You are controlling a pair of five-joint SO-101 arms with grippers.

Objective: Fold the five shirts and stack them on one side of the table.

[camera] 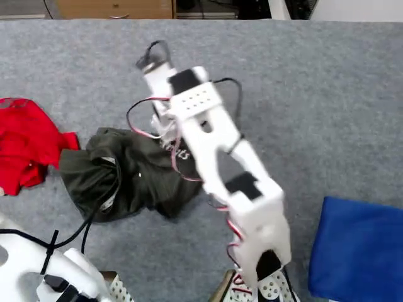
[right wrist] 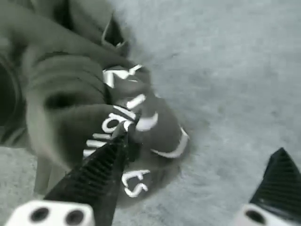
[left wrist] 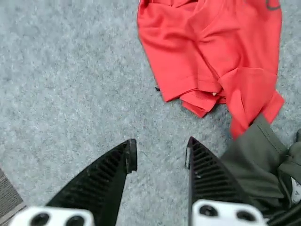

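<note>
A crumpled dark olive shirt [camera: 126,179] with white print lies left of the table's middle. My right arm [camera: 208,126] stretches from the front edge over its right part. In the right wrist view my right gripper [right wrist: 202,141] is open wide, one fingertip [right wrist: 120,139] above the printed folds of the dark shirt [right wrist: 70,94], the other over bare cloth. A crumpled red shirt [camera: 25,141] lies at the far left. My left gripper [left wrist: 161,150] hangs open above the grey cover, short of the red shirt [left wrist: 211,47] and beside an edge of the dark shirt [left wrist: 254,160]. A folded blue shirt [camera: 359,251] rests at the front right.
The grey table cover [camera: 327,94] is bare across the back and right. My left arm's base [camera: 38,270] stands at the front left, with a black cable [camera: 94,214] running up onto the dark shirt. Wooden furniture [camera: 113,7] stands behind the far edge.
</note>
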